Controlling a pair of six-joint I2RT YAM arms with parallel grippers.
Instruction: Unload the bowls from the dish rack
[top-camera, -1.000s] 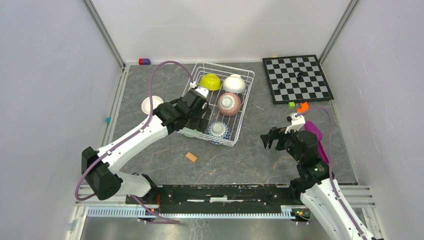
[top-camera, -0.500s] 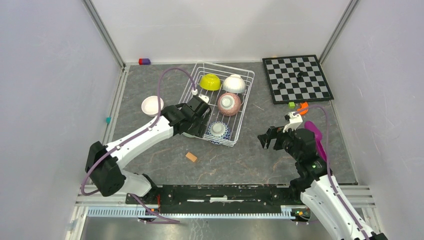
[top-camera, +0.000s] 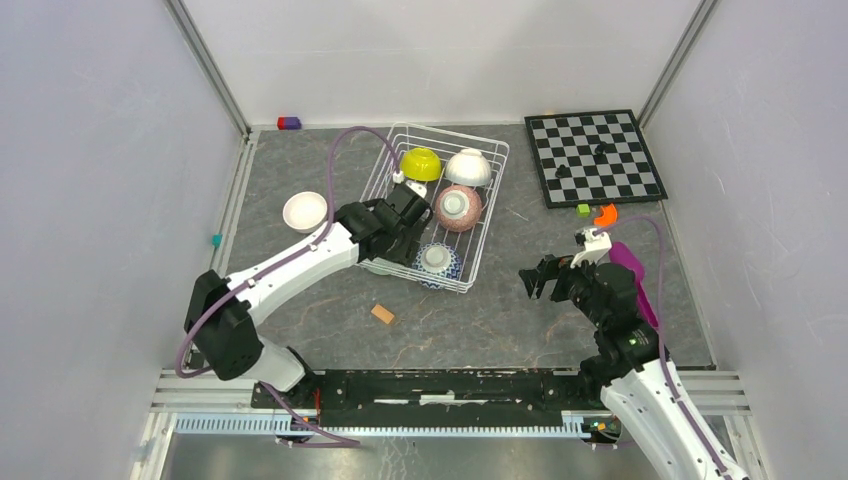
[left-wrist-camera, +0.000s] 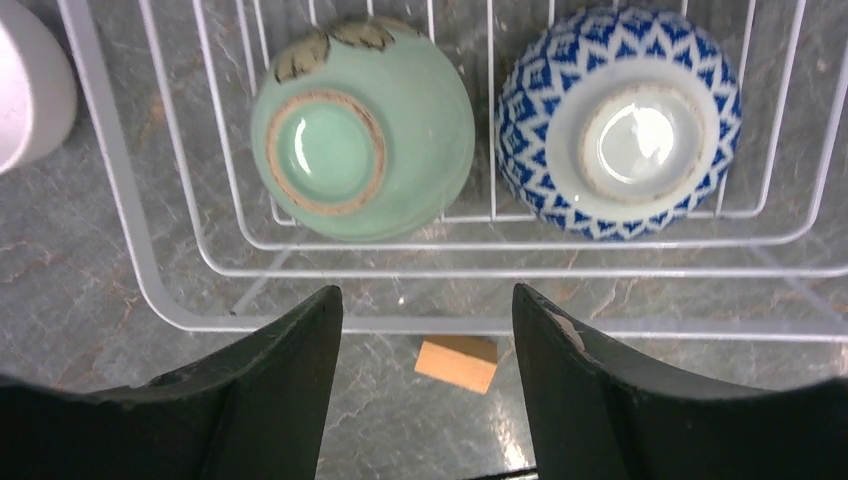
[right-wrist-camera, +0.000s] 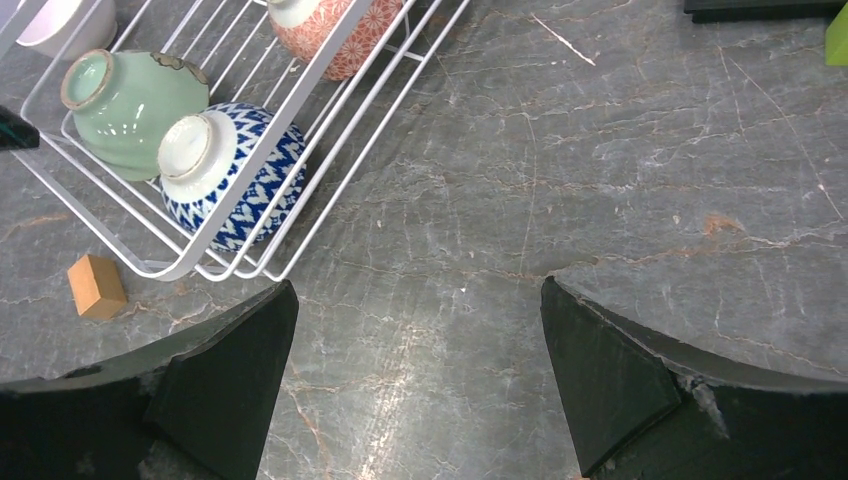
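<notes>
The white wire dish rack (top-camera: 487, 222) stands mid-table. In it lie upside down a yellow-green bowl (top-camera: 421, 163), a white bowl (top-camera: 468, 167), a speckled pink bowl (top-camera: 459, 206) and a blue-and-white bowl (top-camera: 436, 260). The pale green bowl (left-wrist-camera: 362, 143) lies beside the blue-and-white bowl (left-wrist-camera: 620, 122); my left arm hides it from above. A second white bowl (top-camera: 305, 211) sits on the table left of the rack. My left gripper (left-wrist-camera: 427, 292) is open and empty above the rack's near-left corner (top-camera: 398, 243). My right gripper (top-camera: 537, 278) is open and empty over bare table (right-wrist-camera: 417, 285).
A small wooden block (top-camera: 382, 314) lies in front of the rack. A chessboard (top-camera: 594, 157) with dark pieces lies back right. A green cube (top-camera: 583, 210), an orange piece (top-camera: 605, 214) and a purple object (top-camera: 630, 265) sit near the right arm.
My left arm has lowered its gripper a little over the rack's near-left part. The right arm has barely shifted.
</notes>
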